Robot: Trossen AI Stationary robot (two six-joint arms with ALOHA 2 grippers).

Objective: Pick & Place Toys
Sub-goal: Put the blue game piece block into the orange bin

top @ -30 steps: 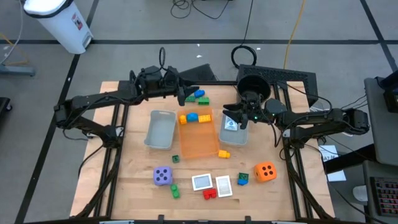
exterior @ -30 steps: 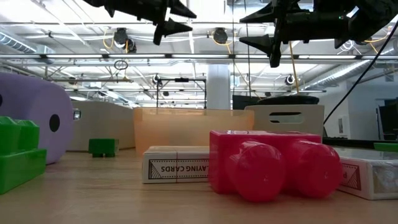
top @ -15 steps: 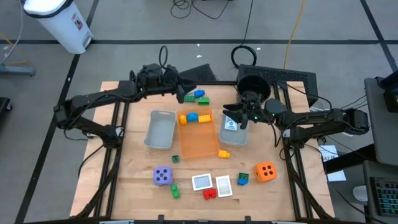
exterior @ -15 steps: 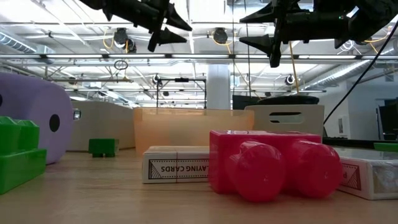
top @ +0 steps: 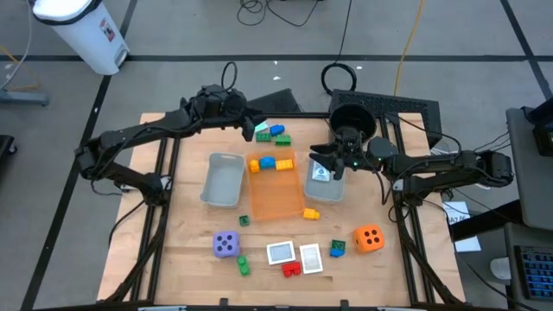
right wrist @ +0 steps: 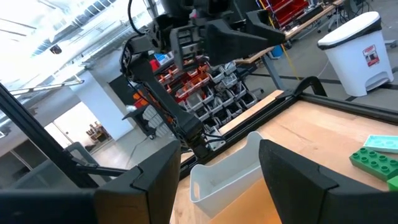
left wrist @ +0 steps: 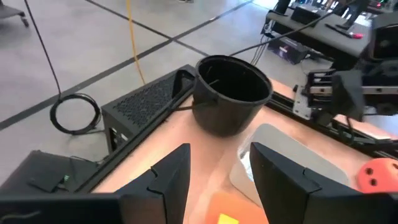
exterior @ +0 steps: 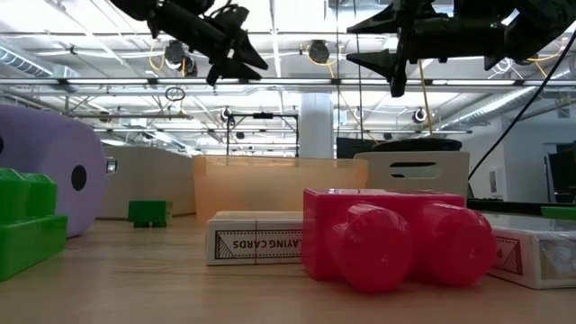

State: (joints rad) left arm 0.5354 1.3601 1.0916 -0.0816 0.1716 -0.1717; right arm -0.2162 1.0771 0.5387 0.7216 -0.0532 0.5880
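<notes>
The only lettering that reads clearly is "PLAYING CARDS", printed in dark capitals along the long side of a flat whitish card box [exterior: 256, 241] lying on the table in the low view, far below the left gripper [exterior: 236, 56], which hangs near the ceiling line of that picture. A round blue-and-white sticker sits on the card [top: 321, 172] in the grey tray just under the right gripper [top: 327, 161], but its words are too small to read. A red label on the white bin [right wrist: 356, 50] in the right wrist view is likewise unreadable.
</notes>
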